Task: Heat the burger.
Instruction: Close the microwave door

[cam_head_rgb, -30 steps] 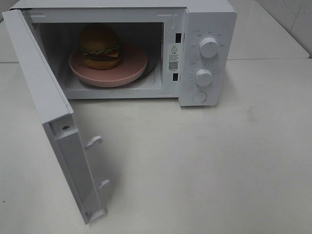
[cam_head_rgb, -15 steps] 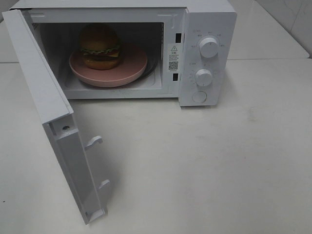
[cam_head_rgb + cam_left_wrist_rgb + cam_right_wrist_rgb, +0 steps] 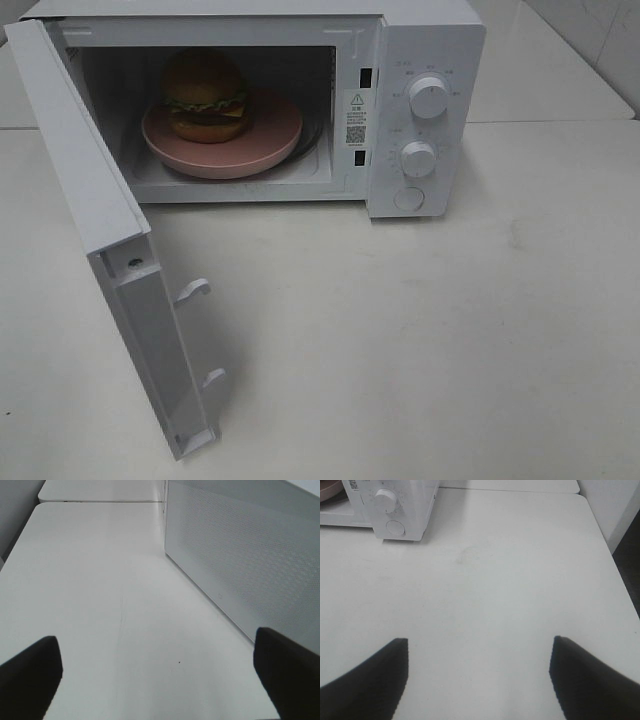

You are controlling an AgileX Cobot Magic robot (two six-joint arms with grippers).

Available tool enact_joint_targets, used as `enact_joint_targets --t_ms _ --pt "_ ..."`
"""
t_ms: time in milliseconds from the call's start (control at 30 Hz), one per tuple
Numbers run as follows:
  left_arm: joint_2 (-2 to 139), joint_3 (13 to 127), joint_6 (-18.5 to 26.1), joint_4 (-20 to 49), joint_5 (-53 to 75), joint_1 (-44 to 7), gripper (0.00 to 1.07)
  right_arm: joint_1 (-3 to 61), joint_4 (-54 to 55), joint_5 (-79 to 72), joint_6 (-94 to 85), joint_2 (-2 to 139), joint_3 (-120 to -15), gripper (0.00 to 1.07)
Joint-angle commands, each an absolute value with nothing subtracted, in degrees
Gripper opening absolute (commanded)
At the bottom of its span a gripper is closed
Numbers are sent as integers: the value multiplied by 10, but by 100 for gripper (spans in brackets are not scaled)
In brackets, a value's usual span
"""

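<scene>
Inside the microwave [image 3: 430,40], at 12 o'clock on the surface [image 3: 420,340], the burger [image 3: 205,95] sat on a pink plate [image 3: 275,135], toward the plate's 10 o'clock. Door [image 3: 75,180] stood wide open, swung out toward 8 o'clock. Control panel [image 3: 425,130] sat at the cabinet's 3 o'clock side. Left hand [image 3: 157,667] was released, fingers spread, empty, over bare surface just beside the door's perforated outer face. Right hand [image 3: 480,672] was released, empty, over bare surface, well apart from the microwave's front.
</scene>
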State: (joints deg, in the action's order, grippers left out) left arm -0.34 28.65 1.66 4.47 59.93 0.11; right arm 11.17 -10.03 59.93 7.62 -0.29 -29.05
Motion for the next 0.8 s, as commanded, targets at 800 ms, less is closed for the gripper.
enact_joint_targets --t_ms 800 --pt "-14 285 15 46 594 2 98 108 -101 595 76 -18 -290 75"
